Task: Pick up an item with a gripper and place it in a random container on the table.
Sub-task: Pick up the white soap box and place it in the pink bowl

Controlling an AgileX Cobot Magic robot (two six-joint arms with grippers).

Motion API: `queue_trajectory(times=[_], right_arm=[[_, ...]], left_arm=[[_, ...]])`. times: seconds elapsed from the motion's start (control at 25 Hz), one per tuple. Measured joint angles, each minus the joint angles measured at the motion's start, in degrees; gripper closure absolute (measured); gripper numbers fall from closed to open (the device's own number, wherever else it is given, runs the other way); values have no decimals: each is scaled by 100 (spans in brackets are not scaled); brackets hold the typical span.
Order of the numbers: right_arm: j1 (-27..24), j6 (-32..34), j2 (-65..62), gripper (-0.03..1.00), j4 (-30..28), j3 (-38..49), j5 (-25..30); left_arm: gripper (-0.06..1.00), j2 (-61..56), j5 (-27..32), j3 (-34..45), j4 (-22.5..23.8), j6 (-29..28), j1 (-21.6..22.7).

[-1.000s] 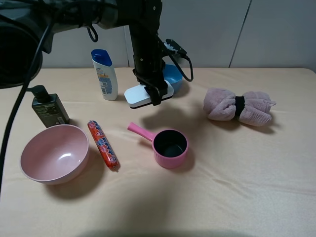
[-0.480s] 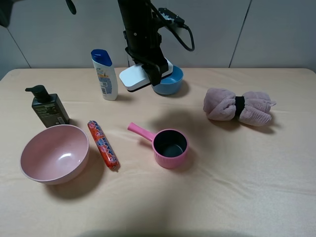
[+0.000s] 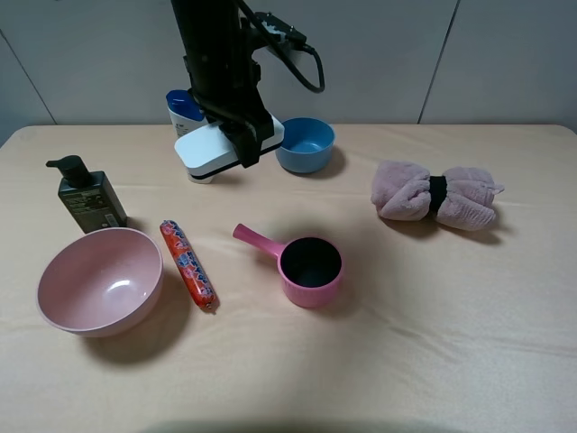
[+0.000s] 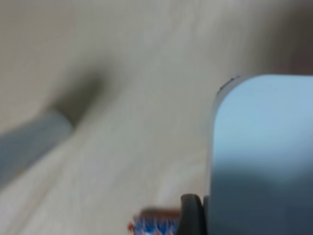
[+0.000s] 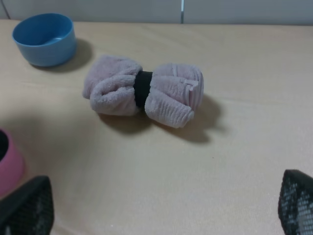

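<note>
My left gripper (image 3: 245, 140) is shut on the white case (image 3: 206, 152) and holds it in the air, above the beige table (image 3: 433, 343), in front of the shampoo bottle. In the left wrist view the case (image 4: 264, 156) takes up the lower right of the frame, blurred, beside one dark finger (image 4: 191, 215). The large pale-pink bowl (image 3: 99, 281) stands at the front left, well apart from the case. My right gripper (image 5: 161, 215) is open and empty; its two fingertips (image 5: 27, 208) sit wide apart at the frame corners. It is out of the exterior view.
A shampoo bottle (image 3: 185, 106) and a blue bowl (image 3: 305, 144) stand at the back. A dark soap dispenser (image 3: 86, 197), a red sausage tube (image 3: 188, 264) and a pink saucepan (image 3: 306, 266) lie mid-table. A rolled pink towel (image 3: 437, 194) lies right.
My left arm has risen and carried the white case leftward, from beside the blue bowl to in front of the shampoo bottle. Nothing else has moved.
</note>
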Motion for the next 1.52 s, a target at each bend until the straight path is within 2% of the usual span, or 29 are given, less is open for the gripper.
queue_trajectory(times=[1.0,1.28,1.52], right_arm=[[0,0,0,27,0,0,0],[0,0,0,27,0,0,0],[0,0,0,27,0,0,0]], left_arm=[[35,-2065,-18,3000,32,-455,0],[35,-2843,-553,4030,242,-799,0],[35,-3328,-872,4608,564,-1217,6]])
